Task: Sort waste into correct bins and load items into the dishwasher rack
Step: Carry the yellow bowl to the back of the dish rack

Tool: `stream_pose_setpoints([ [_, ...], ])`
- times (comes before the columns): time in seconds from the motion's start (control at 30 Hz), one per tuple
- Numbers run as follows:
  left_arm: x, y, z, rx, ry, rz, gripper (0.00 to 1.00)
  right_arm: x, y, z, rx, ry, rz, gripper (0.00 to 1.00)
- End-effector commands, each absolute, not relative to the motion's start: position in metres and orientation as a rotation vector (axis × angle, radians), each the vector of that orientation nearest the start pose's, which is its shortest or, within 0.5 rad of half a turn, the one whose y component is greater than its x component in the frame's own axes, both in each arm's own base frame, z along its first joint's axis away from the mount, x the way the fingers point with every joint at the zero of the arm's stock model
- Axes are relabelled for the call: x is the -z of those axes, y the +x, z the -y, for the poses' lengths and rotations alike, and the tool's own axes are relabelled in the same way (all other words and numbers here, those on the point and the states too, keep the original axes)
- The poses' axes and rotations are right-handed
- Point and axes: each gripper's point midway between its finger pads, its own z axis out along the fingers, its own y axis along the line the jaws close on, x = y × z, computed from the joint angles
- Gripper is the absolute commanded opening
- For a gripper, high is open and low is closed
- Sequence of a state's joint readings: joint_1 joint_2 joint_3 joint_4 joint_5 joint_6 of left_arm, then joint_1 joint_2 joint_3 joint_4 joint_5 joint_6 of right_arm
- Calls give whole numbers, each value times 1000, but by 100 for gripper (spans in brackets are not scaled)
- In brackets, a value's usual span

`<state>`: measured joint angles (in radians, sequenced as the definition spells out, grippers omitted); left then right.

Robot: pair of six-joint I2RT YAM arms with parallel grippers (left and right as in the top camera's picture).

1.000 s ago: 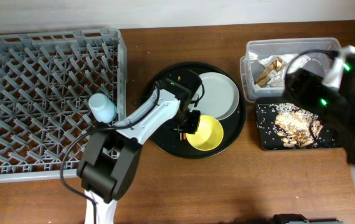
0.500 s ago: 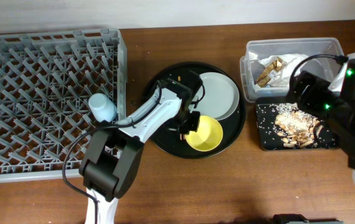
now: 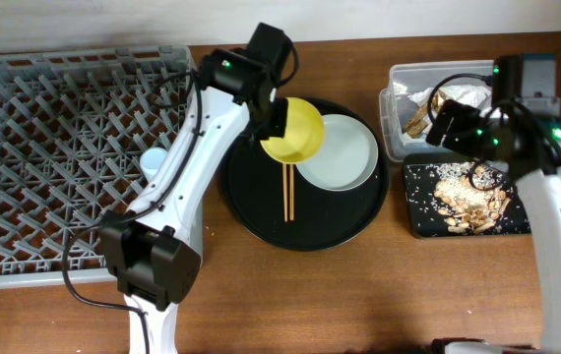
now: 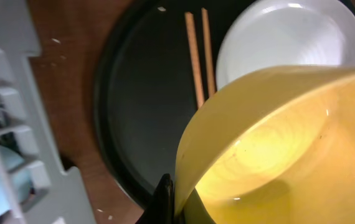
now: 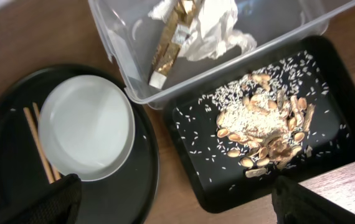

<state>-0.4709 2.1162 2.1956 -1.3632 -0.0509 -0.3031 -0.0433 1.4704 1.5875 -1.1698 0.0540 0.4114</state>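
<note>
The left gripper (image 4: 168, 198) clamped the yellow bowl (image 3: 293, 130), which partly hid the chopsticks (image 3: 287, 192); the right gripper (image 5: 177, 205) gaped, empty.

The yellow bowl (image 3: 293, 131) hid the upper ends of the chopsticks (image 3: 286, 192). The left arm (image 3: 197, 147) covered most of the blue cup (image 3: 151, 160).

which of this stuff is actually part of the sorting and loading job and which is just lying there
Part of the job: yellow bowl, plate, chopsticks, blue cup, dishwasher rack, clear tub with napkins, black rectangular tray with food scraps.
Just lying about: round black tray, wooden table.
</note>
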Motion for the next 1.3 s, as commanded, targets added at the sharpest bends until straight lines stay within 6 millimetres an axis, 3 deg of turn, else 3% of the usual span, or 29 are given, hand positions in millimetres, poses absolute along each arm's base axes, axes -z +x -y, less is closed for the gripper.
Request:
stream_pose_setpoints([
  [0.0, -198, 424, 185, 33, 205, -2809, 1, -222, 365, 5, -215, 638, -2644, 99],
  [0.17, -197, 429, 154, -50, 131, -2828, 1, -211, 372, -2, -263, 633, -2675, 98],
  [0.33, -203, 433, 101, -201, 5, -2828, 1, -235, 366, 16, -149, 659, -2581, 99],
  [0.43, -216, 436, 70, -252, -82, -2792, 1, -255, 357, 35, -31, 737, -2486, 99],
  [0.53, -238, 439, 27, -355, -198, -2713, 1, -272, 349, 51, 71, 769, -2408, 98],
  [0.7, -261, 440, -23, -498, -333, -2612, 1, -268, 350, 51, 74, 770, -2417, 98],
  [1.1, -267, 444, -59, -547, -440, -2560, 1, -262, 353, 50, 72, 770, -2438, 99],
  [1.27, -284, 454, -76, -683, -483, -2437, 1, -262, 353, 50, 72, 770, -2438, 98],
])
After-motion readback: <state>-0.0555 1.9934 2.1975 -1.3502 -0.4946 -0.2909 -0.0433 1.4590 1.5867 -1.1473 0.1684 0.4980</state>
